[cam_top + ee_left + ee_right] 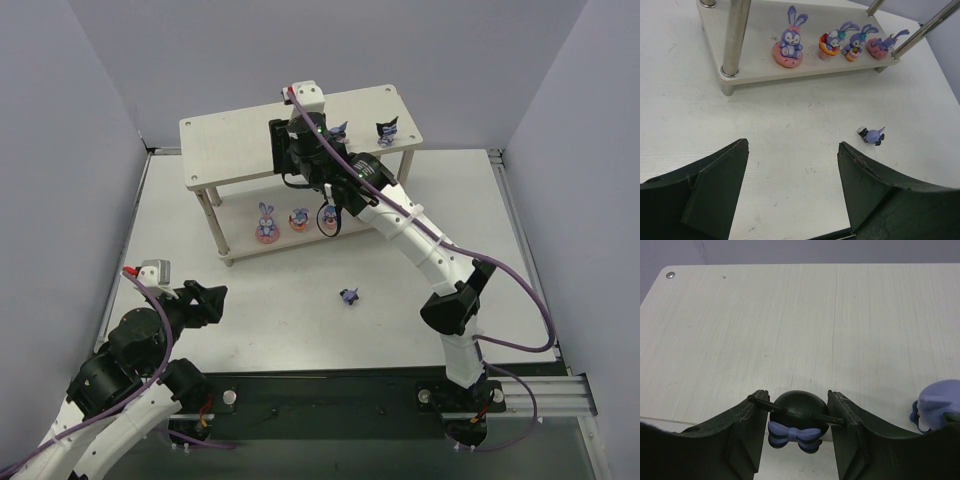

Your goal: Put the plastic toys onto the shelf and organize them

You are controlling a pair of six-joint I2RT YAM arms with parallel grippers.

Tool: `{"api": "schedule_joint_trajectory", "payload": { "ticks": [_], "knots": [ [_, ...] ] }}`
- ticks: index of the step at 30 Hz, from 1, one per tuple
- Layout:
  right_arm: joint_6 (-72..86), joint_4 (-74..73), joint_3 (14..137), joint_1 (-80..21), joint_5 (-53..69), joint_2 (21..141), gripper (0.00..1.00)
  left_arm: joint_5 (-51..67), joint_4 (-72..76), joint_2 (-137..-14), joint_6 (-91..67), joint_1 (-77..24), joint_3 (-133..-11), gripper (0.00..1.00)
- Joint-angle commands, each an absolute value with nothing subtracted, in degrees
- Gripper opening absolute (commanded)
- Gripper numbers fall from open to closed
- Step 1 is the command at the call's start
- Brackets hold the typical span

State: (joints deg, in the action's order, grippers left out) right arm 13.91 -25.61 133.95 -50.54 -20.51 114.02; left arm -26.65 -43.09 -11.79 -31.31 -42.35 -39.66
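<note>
Top external view: the white table carries the beige two-tier shelf at its far middle. The right arm stretches from the near right corner over the shelf's top board. The right pincer hangs just above that board, clamped on a dark figure with a round black head and a blue bow. In the right wrist view both fingers press against its sides. The left pincer is held well above the near left of the table. Its jaws are apart and hold nothing, and it faces the shelf's front.

On the lower board four purple-blue bunnies stand in a row. The tall-eared bunny is at the left on a pink base. Then come the cup bunny, the small bunny and the end bunny, which is just beside the right front leg. On the top board two pointed-ear figures stand near each other toward the right end: the inner figure and the outer figure. One last loose figure lies tipped on the table in front of the shelf, well apart from both pincers.

By this count, six of the eight toys are on the shelf. The bunny tier looks complete. A seventh toy is about to be set down beside the two dark ones. Only the tipped figure on the table remains to be fetched.
</note>
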Motion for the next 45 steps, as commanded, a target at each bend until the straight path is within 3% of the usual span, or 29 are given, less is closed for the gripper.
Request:
{"api": "schedule_joint_trajectory", "payload": {
  "ticks": [1, 25, 33, 45],
  "knots": [
    [14.76, -24.96, 136.4, -49.83, -20.21, 114.34, 0.1, -26.19, -41.31, -11.34, -31.38, -42.71, -39.55, 0.82],
    [12.83, -25.75, 137.72, -49.39, -20.57, 115.75, 0.53, -26.37, -41.31, -11.16, -31.55, -42.71, -39.64, 0.82],
    [12.92, -25.84, 137.9, -49.31, -20.48, 116.01, 0.6, -26.37, -41.4, -10.99, -31.55, -42.71, -39.64, 0.82],
    [12.92, -26.1, 137.81, -49.22, -19.86, 115.84, 0.6, -26.46, -41.4, -10.99, -31.55, -42.71, -39.64, 0.82]
  ]
}}
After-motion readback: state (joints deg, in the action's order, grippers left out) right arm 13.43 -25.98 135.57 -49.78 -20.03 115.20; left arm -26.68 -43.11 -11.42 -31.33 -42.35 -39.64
